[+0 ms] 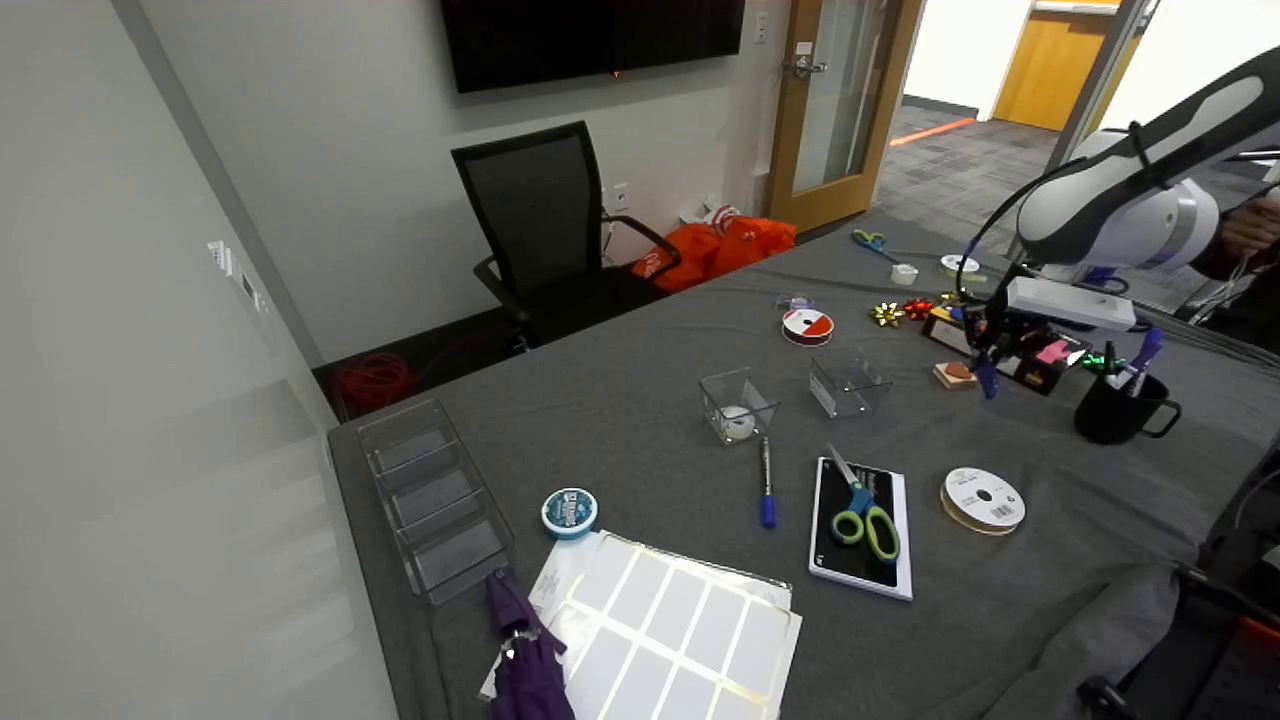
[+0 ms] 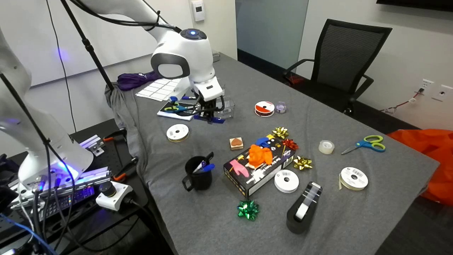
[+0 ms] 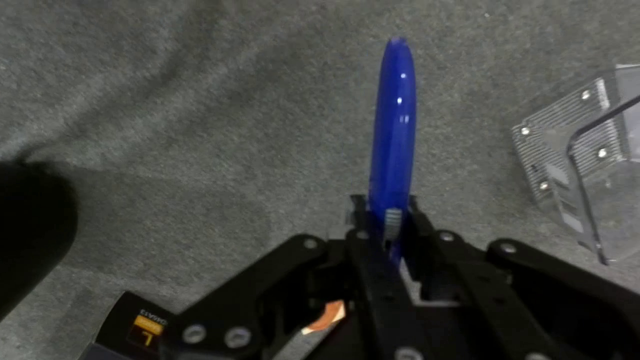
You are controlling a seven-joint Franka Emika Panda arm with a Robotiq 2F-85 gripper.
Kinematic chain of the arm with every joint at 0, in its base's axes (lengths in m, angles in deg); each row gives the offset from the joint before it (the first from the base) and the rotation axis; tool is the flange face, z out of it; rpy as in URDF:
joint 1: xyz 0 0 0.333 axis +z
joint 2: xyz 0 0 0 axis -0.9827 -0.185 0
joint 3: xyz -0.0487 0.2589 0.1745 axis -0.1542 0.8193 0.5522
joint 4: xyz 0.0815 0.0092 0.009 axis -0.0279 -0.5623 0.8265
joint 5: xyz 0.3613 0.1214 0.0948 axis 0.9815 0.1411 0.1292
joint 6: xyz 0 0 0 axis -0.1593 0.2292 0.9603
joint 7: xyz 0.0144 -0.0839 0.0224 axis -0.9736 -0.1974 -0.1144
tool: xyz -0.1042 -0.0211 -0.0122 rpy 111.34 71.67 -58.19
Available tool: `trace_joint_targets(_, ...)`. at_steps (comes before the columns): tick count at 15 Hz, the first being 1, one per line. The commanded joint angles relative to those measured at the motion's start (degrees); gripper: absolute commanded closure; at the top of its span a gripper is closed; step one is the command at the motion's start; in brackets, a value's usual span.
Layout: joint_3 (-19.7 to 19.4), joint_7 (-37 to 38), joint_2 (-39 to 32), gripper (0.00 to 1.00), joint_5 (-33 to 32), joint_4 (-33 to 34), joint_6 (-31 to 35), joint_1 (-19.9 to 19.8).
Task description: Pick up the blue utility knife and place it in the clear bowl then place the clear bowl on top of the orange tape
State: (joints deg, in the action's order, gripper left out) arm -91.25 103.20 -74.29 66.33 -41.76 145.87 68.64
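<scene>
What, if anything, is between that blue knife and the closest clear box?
Nothing visible: the wrist view shows only grey cloth between the blue utility knife, held in the end effector, and the clear box, presumably the intended bowl. The wooden stamp lies off that path.

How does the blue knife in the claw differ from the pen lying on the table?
The blue utility knife is held in the claw above the table, while the pen lies on it. The knife's visible handle is mostly solid blue; the pen has a greyish barrel with blue at one end. Both are elongated and at least partly blue.
</scene>
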Motion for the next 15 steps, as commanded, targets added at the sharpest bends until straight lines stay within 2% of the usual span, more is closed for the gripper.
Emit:
trace_joint_targets(1,3.12,0.87,2.44,0.96,5.28,-0.49,-0.76,1.01)
trace_joint_targets(6,7.39,3.40,3.23,0.96,13.67,1.26,1.93,3.83)
trace_joint_targets(9,8.68,5.77,1.88,0.96,16.99,3.44,7.78,6.14)
trace_joint_targets(12,8.16,9.69,-0.60,0.96,15.67,5.84,15.42,8.34)
trace_joint_targets(15,5.71,13.57,-3.22,0.96,11.28,6.65,22.88,10.53)
